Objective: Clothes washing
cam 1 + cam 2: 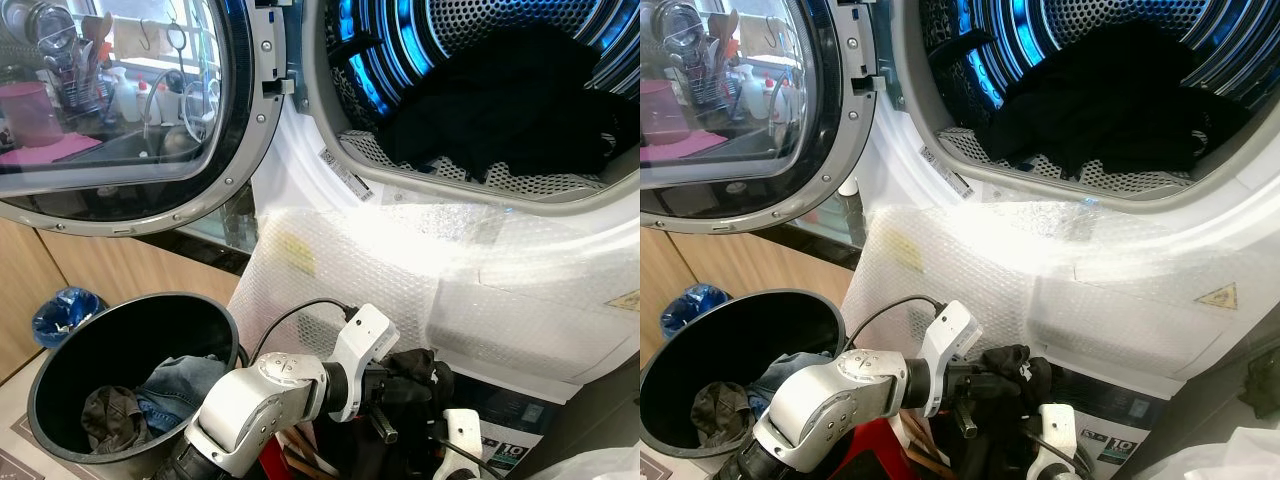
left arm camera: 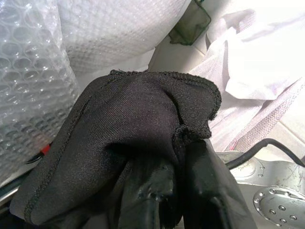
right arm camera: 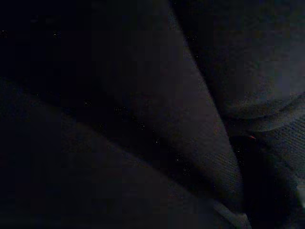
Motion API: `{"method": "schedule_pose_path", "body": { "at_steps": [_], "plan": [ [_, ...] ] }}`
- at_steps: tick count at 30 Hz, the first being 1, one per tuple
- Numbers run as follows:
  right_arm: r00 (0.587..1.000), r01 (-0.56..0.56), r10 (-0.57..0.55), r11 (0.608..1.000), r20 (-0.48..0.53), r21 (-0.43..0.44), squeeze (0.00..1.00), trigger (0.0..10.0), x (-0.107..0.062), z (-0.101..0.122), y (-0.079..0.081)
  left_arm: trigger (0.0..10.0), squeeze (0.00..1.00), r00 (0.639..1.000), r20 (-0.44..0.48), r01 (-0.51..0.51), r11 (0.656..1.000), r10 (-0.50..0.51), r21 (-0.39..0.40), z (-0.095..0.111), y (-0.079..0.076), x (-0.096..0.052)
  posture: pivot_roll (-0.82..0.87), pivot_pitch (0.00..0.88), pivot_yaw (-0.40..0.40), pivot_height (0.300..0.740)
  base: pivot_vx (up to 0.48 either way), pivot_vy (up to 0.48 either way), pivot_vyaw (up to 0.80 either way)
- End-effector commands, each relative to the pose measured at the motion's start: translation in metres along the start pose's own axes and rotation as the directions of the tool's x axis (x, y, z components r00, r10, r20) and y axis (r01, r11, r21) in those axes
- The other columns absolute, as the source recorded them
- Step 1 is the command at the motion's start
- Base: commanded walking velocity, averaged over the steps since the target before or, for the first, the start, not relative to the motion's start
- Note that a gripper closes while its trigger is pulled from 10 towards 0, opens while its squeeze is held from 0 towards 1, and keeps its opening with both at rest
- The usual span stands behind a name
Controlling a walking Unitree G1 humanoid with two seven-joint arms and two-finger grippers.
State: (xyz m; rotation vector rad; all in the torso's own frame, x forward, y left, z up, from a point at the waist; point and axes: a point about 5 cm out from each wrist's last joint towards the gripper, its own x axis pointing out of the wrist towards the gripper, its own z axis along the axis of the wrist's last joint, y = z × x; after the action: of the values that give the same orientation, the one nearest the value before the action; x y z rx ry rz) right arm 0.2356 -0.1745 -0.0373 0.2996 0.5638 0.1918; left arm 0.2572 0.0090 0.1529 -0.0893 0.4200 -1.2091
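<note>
My left gripper (image 1: 418,378) is low in front of the washing machine, shut on a black garment (image 1: 432,366) that drapes over its fingers (image 2: 153,202). The garment (image 2: 138,119) hangs just below the machine's white front, which is covered in bubble wrap (image 1: 400,270). Above, the open drum (image 1: 400,40) glows blue and holds a heap of black clothes (image 1: 510,100). My right arm's white wrist (image 1: 462,432) is at the bottom edge beside the garment. The right wrist view is very dark, with folds of dark cloth (image 3: 190,119) close to the camera.
The round glass door (image 1: 120,110) stands swung open to the left. Below it is a black bin (image 1: 60,370) holding blue jeans (image 1: 180,385) and a dark garment (image 1: 110,415). A blue bag (image 1: 65,312) lies by the wooden cabinet. A dark, labelled machine panel sits at the bottom right.
</note>
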Motion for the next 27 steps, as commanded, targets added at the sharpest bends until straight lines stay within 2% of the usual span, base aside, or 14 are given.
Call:
{"method": "schedule_pose_path", "body": {
  "at_steps": [1, 7, 11, 18, 20, 23, 27],
  "plan": [
    [0.998, 0.023, -0.025, 0.999, 0.053, 0.032, 0.00, 0.0, 0.001, 0.009, -0.005, 0.0, 0.00, 0.999, 0.032, 0.021, 0.999, -0.022, 0.035, 0.011, -0.005, -0.003, -0.01, 0.000, 0.035, 0.740, 0.000, 0.000, 0.00],
    [0.994, 0.038, -0.048, 0.995, 0.100, 0.093, 0.00, 0.0, -0.001, 0.014, -0.011, 0.0, 0.00, 0.999, 0.036, 0.012, 0.999, -0.013, 0.035, 0.014, -0.003, -0.005, -0.01, 0.000, 0.043, 0.740, 0.000, 0.000, 0.00],
    [0.990, -0.002, -0.019, 0.989, 0.138, 0.147, 0.00, 0.0, -0.004, 0.014, -0.012, 0.0, 0.00, 0.999, 0.036, 0.009, 1.000, -0.010, 0.029, 0.014, -0.003, -0.006, -0.02, 0.000, 0.046, 0.740, 0.000, 0.000, 0.00],
    [0.983, -0.172, 0.169, 0.984, 0.071, 0.046, 0.00, 0.0, -0.013, 0.001, -0.005, 0.0, 0.00, 0.999, 0.036, -0.002, 1.000, 0.002, 0.021, 0.013, -0.001, -0.006, -0.02, 0.000, 0.047, 0.740, 0.000, 0.000, 0.00],
    [0.958, -0.288, 0.288, 0.958, -0.005, -0.011, 0.00, 0.0, -0.021, -0.010, -0.002, 0.0, 0.00, 0.999, 0.037, -0.004, 1.000, 0.004, 0.021, 0.014, -0.001, -0.006, -0.02, 0.000, 0.046, 0.740, 0.000, 0.000, 0.00],
    [0.915, -0.399, 0.397, 0.916, -0.074, -0.025, 0.00, 0.0, -0.031, -0.019, -0.002, 0.0, 0.00, 0.999, 0.039, -0.005, 1.000, 0.004, 0.020, 0.015, -0.001, -0.005, -0.02, 0.000, 0.042, 0.740, 0.000, 0.000, 0.00],
    [0.920, -0.389, 0.388, 0.921, -0.050, -0.015, 0.00, 0.0, -0.032, -0.014, -0.005, 0.0, 0.00, 0.999, 0.042, -0.005, 1.000, 0.004, 0.018, 0.015, -0.001, -0.005, -0.02, 0.000, 0.042, 0.740, 0.000, 0.000, 0.00]
  ]
}}
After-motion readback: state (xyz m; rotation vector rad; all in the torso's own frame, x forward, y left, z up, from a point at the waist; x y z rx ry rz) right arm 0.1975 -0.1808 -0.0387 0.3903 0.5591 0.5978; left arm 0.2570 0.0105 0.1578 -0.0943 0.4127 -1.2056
